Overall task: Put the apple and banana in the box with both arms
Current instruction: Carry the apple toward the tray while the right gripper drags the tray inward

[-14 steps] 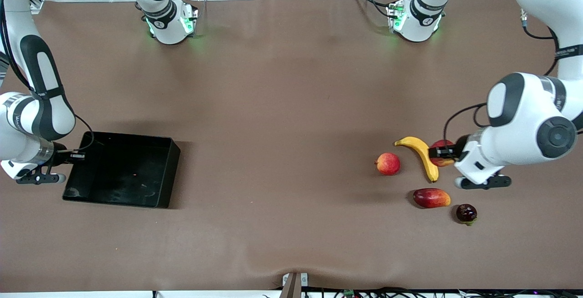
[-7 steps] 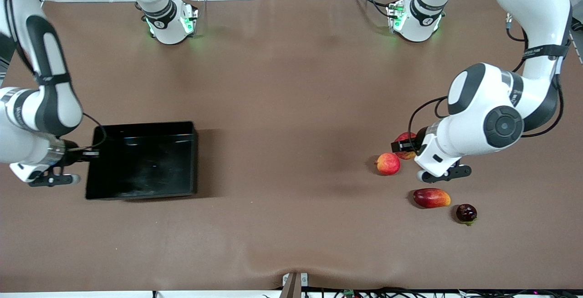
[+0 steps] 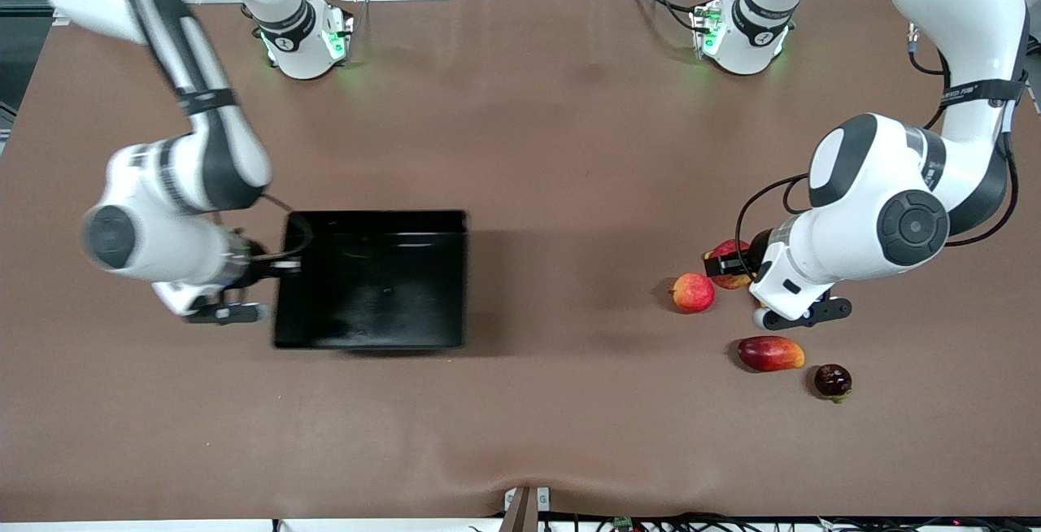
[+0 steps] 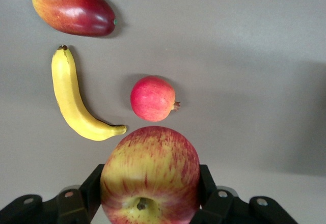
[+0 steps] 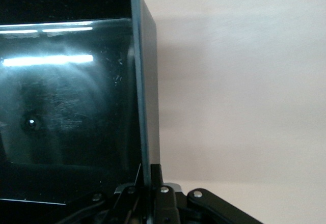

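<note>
My left gripper point(image 3: 726, 265) is shut on the apple point(image 3: 729, 257), red with yellow streaks, and holds it well above the table beside the fruits. In the left wrist view the apple point(image 4: 150, 175) sits between my left gripper's point(image 4: 150, 183) two black fingers. The banana point(image 4: 76, 102) lies on the table below it; in the front view my left arm hides it. My right gripper point(image 3: 285, 266) is shut on the end wall of the empty black box point(image 3: 370, 288). The right wrist view shows my right gripper point(image 5: 150, 180) clamped on that thin wall point(image 5: 145, 81).
A pinkish-red round fruit point(image 3: 693, 292) lies below the held apple, also seen in the left wrist view point(image 4: 153, 98). A red oblong fruit point(image 3: 770, 353) and a small dark fruit point(image 3: 833, 381) lie nearer the front camera. Brown cloth covers the table.
My right arm has carried the box along the table toward the left arm's end. My left gripper has shifted with the apple toward the pinkish fruit, and its arm now hides the banana.
</note>
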`<state>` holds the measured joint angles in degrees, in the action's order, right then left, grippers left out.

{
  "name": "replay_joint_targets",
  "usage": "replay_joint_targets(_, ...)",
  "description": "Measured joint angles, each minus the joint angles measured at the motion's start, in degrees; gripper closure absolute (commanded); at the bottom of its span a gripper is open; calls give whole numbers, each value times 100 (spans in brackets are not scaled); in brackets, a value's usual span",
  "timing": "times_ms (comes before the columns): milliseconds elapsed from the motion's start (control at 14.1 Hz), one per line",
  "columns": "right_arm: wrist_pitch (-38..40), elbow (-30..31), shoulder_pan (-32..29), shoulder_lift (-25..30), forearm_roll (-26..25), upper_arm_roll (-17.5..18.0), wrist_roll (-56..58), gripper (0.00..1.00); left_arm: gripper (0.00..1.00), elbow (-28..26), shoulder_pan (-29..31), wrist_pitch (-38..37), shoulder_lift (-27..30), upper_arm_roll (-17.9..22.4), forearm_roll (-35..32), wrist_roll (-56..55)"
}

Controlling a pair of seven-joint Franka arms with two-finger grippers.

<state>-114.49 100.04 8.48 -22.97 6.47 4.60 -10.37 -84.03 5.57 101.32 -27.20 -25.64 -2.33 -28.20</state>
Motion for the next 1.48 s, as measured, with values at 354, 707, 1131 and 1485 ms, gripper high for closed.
replay_joint_targets(354, -490, 43, 1291, -71, 13, 5, -1604, 100, 100, 4, -33, -61, 79, -140, 1, -341)
replay_joint_targets(707, -1397, 127, 2137, -462, 17, -1, -2841, 100, 100, -48, -396, -74, -3, -262, 4, -1182)
replay_joint_targets(1131, -2158, 148, 2476, -1026, 24, -7, -3533, 4, 100, -93, -1046, 627, -583, -268, 5, -2367)
replay_joint_targets(1485, -2158, 82, 2474, -1013, 44, -45, -3668, 0, 100, -110, -1452, 1533, -1340, -240, -1, -2684)
